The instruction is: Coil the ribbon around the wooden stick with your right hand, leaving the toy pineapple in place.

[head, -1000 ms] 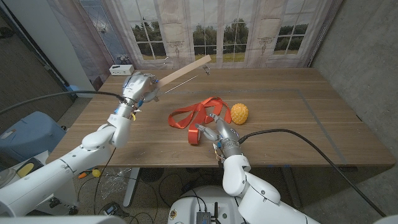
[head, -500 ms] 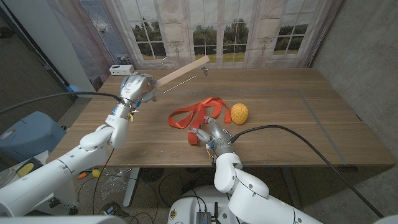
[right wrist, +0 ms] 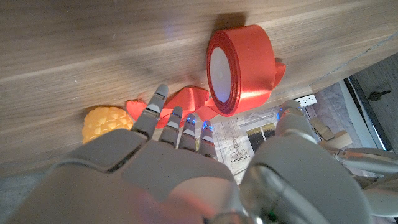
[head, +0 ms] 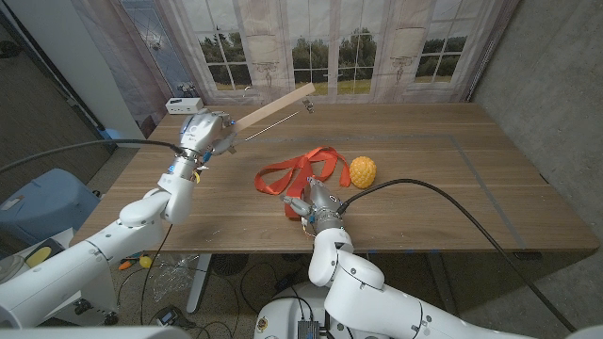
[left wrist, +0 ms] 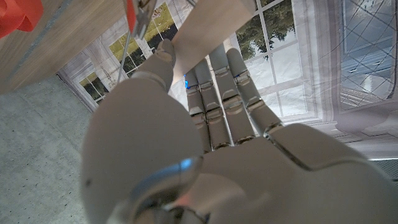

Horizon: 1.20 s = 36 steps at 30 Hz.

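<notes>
The left hand [head: 205, 129] holds the wooden stick [head: 273, 106] raised at the far left, while the right hand [head: 316, 200], fingers spread and empty, hovers by the ribbon roll [right wrist: 241, 67] left of the pineapple [head: 363, 171], so gripping the roll looks next.

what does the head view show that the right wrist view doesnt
Head view alone: the loose ribbon loops spread on the table.
Right wrist view alone: the ribbon roll up close, its white core facing the camera.
Both: the left hand holding the wooden stick, the right hand, the red ribbon, the toy pineapple.
</notes>
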Each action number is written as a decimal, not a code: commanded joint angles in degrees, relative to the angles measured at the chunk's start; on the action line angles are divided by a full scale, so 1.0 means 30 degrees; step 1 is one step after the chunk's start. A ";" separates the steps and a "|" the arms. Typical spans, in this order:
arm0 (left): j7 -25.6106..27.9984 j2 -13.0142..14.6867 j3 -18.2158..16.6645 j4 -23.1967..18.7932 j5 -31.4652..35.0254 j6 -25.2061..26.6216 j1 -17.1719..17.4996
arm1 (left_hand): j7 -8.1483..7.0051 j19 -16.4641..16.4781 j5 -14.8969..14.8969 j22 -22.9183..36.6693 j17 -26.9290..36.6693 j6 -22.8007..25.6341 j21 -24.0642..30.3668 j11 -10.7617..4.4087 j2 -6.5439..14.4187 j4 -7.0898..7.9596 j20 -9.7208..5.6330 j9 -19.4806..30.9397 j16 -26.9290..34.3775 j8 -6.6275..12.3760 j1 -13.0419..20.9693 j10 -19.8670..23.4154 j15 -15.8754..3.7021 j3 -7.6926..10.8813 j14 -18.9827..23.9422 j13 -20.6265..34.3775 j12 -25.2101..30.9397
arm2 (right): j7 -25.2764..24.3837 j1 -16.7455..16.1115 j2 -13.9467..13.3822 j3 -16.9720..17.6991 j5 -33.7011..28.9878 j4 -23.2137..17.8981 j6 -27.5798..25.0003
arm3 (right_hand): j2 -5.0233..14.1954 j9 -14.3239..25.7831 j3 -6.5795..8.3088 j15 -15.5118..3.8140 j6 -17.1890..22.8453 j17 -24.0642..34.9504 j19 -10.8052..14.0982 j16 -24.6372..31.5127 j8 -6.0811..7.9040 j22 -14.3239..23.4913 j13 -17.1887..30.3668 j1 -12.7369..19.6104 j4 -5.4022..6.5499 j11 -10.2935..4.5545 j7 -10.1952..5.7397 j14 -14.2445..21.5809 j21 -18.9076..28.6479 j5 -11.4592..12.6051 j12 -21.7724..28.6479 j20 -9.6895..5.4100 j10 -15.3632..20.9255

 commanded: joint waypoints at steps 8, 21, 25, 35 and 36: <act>-0.0084 -0.0061 0.0090 0.0407 -0.0193 -0.0211 -0.0299 | -0.1169 -0.0090 0.0258 0.0046 0.0226 0.1310 0.0228 -0.1355 0.2345 -0.0006 -0.0809 0.1770 -0.0159 0.0151 0.2277 0.1365 -0.4527 0.0196 0.3452 0.0075 -0.0081 | -0.1297 0.2612 0.1495 -0.1596 0.1929 0.2284 -0.3201 | -0.0120 0.0079 -0.0001 -0.0551 -0.0124 0.0056 0.0471 0.0241 0.0147 0.0053 0.0068 0.0680 -0.0131 -0.0479 -0.0058 0.0244 0.0215 0.0357 0.0103 0.0025 -0.0027; -0.0171 -0.0124 0.0262 0.0549 -0.0112 -0.0273 -0.0575 | -0.1177 -0.0161 0.0251 0.0031 0.0396 0.1327 0.0341 -0.1349 0.2332 -0.0008 -0.0810 0.1752 -0.0370 0.0143 0.2266 0.1417 -0.4526 0.0222 0.3535 0.0094 -0.0144 | 0.8466 0.0022 0.3931 0.0016 -1.0029 0.4415 -0.3513 | 0.0024 0.0093 -0.0094 -0.2220 0.0188 0.0816 0.4091 0.2107 0.0435 0.0322 0.0150 0.2726 0.0067 -0.0963 -0.0292 0.4318 0.1482 0.1045 0.0556 -0.0663 0.0875; -0.0252 -0.0187 0.0344 0.0564 -0.0079 -0.0245 -0.0670 | -0.1190 -0.0184 0.0249 0.0028 0.0450 0.1320 0.0369 -0.1332 0.2327 -0.0008 -0.0815 0.1759 -0.0414 0.0145 0.2262 0.1393 -0.4525 0.0228 0.3578 0.0116 -0.0165 | 1.0012 -0.0632 0.4510 0.0481 -1.2455 0.4857 -0.3513 | 0.0271 0.0081 -0.0530 -0.3003 0.2487 0.2081 0.5730 0.4032 0.1136 0.0559 0.0313 0.3391 0.0233 -0.1041 -0.0759 0.7357 0.2289 0.1243 0.1419 -0.1399 0.3509; -0.0271 -0.0239 0.0430 0.0353 0.0099 -0.0029 -0.0673 | -0.1200 -0.0253 0.0247 0.0022 0.0526 0.1310 0.0432 -0.1380 0.2327 0.0006 -0.0832 0.1787 -0.0581 0.0158 0.2233 0.1391 -0.4522 0.0240 0.3631 0.0130 -0.0221 | 0.5612 -0.1080 0.3416 0.0473 -1.0145 0.4016 -0.2337 | 0.2706 0.0061 -0.0315 -0.4747 1.0616 0.7657 0.9357 1.0403 0.2490 0.2246 0.1581 0.8646 -0.0140 -0.1613 -0.0828 1.3534 0.6002 0.1237 0.4520 -0.3405 1.1041; -0.0286 -0.0237 0.0420 0.0309 0.0109 0.0027 -0.0649 | -0.1203 -0.0265 0.0247 0.0020 0.0545 0.1297 0.0437 -0.1405 0.2326 0.0007 -0.0836 0.1790 -0.0593 0.0155 0.2229 0.1350 -0.4521 0.0241 0.3644 0.0159 -0.0227 | 0.5320 -0.1032 0.3196 0.0424 -0.9808 0.3884 -0.2196 | 0.2854 0.0059 -0.0254 -0.4878 1.1346 0.7924 0.9535 1.0663 0.2595 0.2332 0.1699 0.8929 -0.0119 -0.1534 -0.0699 1.3965 0.6278 0.1123 0.4907 -0.3466 1.1848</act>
